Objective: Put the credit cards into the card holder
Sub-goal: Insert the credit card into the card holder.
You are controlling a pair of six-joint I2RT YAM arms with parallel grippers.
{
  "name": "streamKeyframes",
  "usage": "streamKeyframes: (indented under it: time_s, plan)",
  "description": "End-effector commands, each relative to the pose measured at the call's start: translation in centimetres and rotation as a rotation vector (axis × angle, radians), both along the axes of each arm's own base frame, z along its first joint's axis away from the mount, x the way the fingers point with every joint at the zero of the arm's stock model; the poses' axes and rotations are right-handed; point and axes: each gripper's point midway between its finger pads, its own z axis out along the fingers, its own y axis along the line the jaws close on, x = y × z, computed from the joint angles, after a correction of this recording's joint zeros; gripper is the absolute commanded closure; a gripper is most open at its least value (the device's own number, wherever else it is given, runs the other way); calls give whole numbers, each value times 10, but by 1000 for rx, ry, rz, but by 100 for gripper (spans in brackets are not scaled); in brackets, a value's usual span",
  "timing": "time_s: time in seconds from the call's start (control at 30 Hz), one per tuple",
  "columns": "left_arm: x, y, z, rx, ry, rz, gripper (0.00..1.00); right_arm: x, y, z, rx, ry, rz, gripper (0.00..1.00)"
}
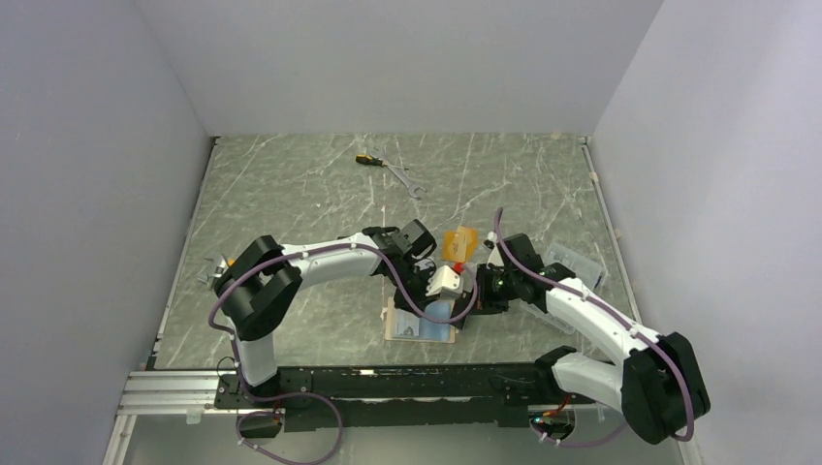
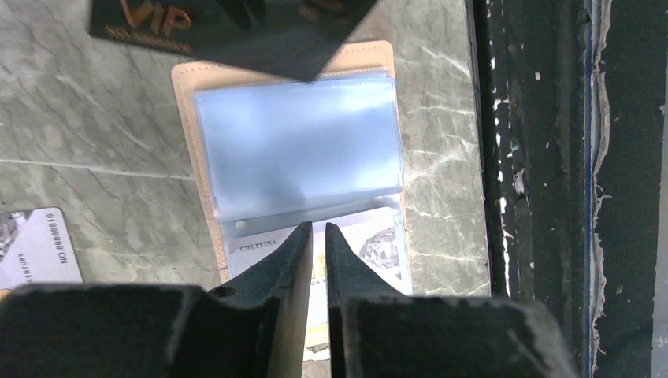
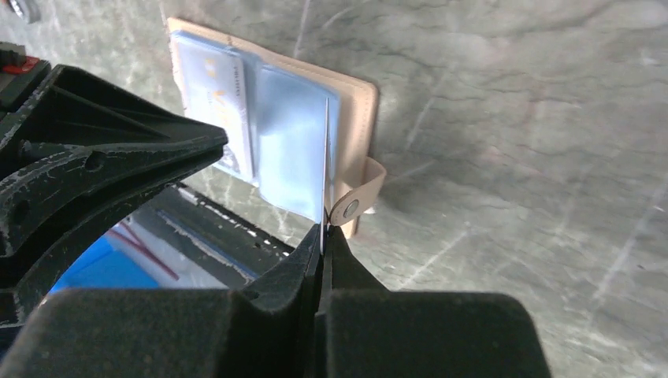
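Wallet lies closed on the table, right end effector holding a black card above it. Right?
Not quite: the wallet lies open, blue sleeves showing, as the left wrist view shows. The right end effector does hold the black card above it.

A grey-green, marble-patterned desk point(image 1: 291, 194) with pale veins sits inside a three-sided booth. Plain, matte, light-grey walls point(image 1: 87, 194) rise at its left, back and right. An aluminium rail point(image 1: 165, 394) runs along the near edge. The light is soft and even.
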Motion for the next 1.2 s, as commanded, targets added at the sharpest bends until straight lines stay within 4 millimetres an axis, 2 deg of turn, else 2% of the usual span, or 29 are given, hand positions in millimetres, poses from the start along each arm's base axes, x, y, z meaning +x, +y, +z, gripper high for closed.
streamKeyframes:
  time_s: [0.0, 0.27, 0.47, 0.63, 0.9, 1.17]
  plan:
    - [-4, 5, -6, 12, -8, -31, 83, 3, -16, 4, -104, -24, -45, 100]
    - [-4, 9, -6, 19, -19, -30, 84, 5, 1, 10, -36, -34, -5, 100]
    - [-3, 13, -9, 31, -23, -31, 86, 5, -5, 20, -46, -70, -21, 100]
    - [-2, 17, -10, 38, -22, -24, 86, 5, 1, 31, 3, -90, -17, 100]
    - [-3, 19, -11, 45, -15, -19, 87, -1, 8, 13, -4, -55, 21, 100]
    - [-2, 19, -10, 47, -14, -21, 88, -4, 5, 2, -44, -41, 35, 100]
